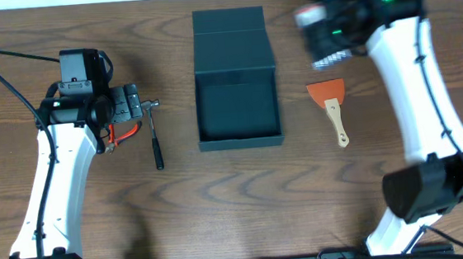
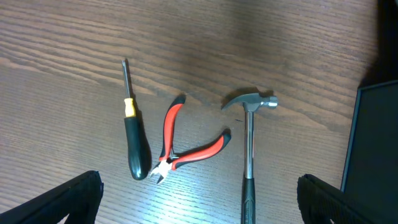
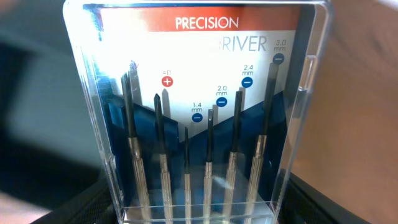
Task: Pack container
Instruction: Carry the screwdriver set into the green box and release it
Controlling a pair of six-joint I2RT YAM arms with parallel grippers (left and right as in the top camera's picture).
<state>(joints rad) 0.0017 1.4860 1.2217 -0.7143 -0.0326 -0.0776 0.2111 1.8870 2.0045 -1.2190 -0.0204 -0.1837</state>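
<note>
You had the container [image 1: 238,104] sitting in the middle of the wooden tabletop [image 1: 245,195], between the two arms; it was open, its lid [image 1: 231,38] folded back flat on the far side, and its dark inside showed nothing in it. Your left pincer [image 2: 199,186] hung over the tools left of the container with its jaws spread wide and nothing between them; the two dark fingers [image 2: 65,199] showed only at the bottom corners of the left wrist view. Under it lay a hammer [image 2: 249,149] nearest the container, red-handled pliers [image 2: 186,146] just beside the hammer with their handles splayed, and a screwdriver [image 2: 134,134] with a black handle and yellow band on the far side of the pliers; none of the three touched another, and the container's edge stood at the right of that view. Right of the container lay a scraper [image 1: 333,109] with an orange blade and a pale wooden handle, apart from the box. Your right pincer [image 1: 329,32] was up above the far right of the tabletop, blurred in the overhead view; it was closed on a clear precision screwdriver case [image 3: 199,124], held upright before the wrist camera, with six slim drivers standing in a row inside.
</note>
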